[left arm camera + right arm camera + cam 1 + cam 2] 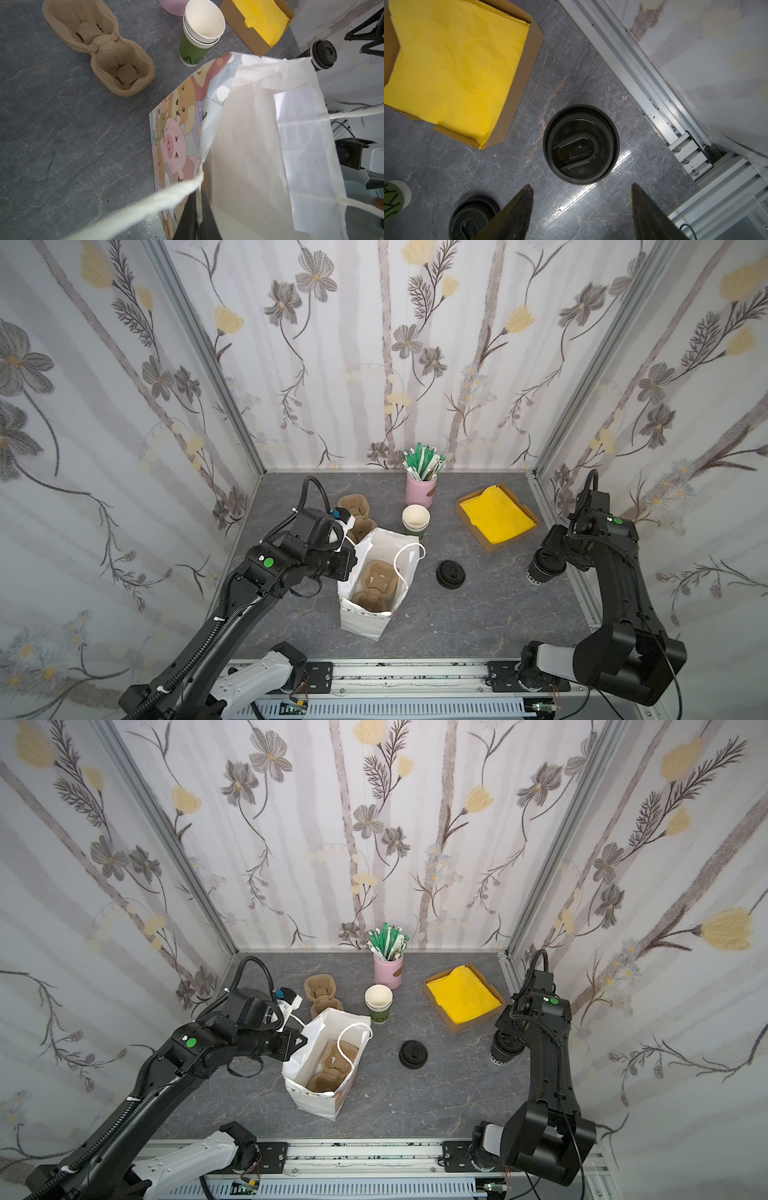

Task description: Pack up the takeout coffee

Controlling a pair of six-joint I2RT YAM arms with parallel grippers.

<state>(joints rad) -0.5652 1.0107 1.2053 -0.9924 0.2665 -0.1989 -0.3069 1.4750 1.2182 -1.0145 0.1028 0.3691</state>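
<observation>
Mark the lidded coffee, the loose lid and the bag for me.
takeout coffee [581, 144]: right wrist view, middle of its black lid.
loose lid [450, 573]: in a top view, its top face.
white bag [361, 622]: in a top view, its front wall.

Soft, even light; glare streaks the tabletop; edges bow.

Robot lab booth, floral wallpaper panels, aluminium frame, base rail
</observation>
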